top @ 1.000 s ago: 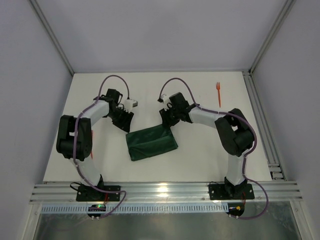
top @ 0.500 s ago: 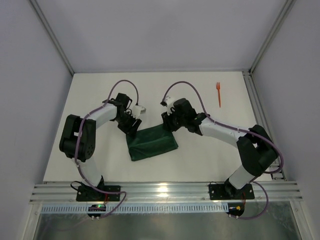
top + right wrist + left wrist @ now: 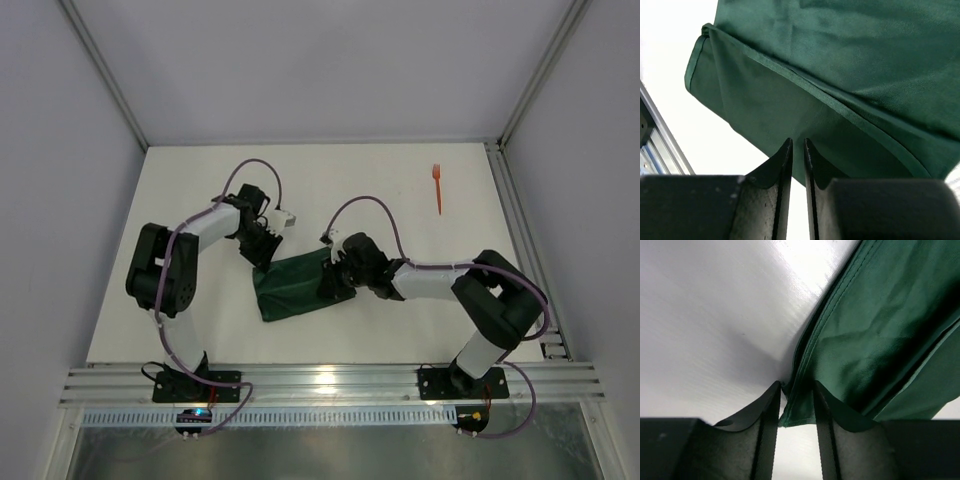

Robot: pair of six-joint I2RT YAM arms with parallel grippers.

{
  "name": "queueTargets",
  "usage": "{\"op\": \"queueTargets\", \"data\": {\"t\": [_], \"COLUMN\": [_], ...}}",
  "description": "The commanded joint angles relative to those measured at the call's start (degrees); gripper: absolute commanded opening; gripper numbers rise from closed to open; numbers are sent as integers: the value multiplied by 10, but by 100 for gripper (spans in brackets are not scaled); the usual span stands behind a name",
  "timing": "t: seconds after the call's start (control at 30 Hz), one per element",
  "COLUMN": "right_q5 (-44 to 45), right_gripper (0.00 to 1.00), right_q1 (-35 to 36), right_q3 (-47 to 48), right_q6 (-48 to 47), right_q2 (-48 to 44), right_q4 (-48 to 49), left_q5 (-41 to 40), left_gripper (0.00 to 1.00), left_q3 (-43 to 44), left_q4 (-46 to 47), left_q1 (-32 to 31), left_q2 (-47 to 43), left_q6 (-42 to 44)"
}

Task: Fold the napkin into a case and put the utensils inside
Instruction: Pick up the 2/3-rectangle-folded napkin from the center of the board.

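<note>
While the left gripper (image 3: 794, 405) pinches the napkin's (image 3: 298, 284) corner hem, the right gripper's (image 3: 795, 155) near-closed jaws hover empty over the cloth.

I see both arms reaching inward; left gripper (image 3: 795, 405) pinches cloth between narrowed jaws, right gripper (image 3: 795, 160) jaws nearly closed.

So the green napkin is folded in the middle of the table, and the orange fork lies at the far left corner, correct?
Not quite. The napkin is folded in the middle of the table, but the orange fork lies toward the far right corner, as the top view shows.
</note>
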Motion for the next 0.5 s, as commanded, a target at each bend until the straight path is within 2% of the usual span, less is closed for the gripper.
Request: {"op": "queueTargets", "data": {"t": [0.0, 0.07, 0.13, 0.47], "right_q5": [-6, -6, -7, 3], "right_gripper": [18, 16, 15, 11], "right_q1": [0, -3, -5, -7], "right_q3": [-10, -11, -17, -40], "right_q6": [47, 56, 71, 124], "right_q2": [22, 29, 36, 61], "right_q4": [72, 71, 73, 77], "left_q5": [46, 72, 85, 111], "left_gripper": [24, 14, 0, 0], "left_q3": [-12, -11, -10, -25], "left_q4": [-17, -25, -35, -47], "left_q1": [-5, -5, -5, -13], "left_q2": [45, 41, 35, -86], "left_q6": [9, 13, 19, 46]}}
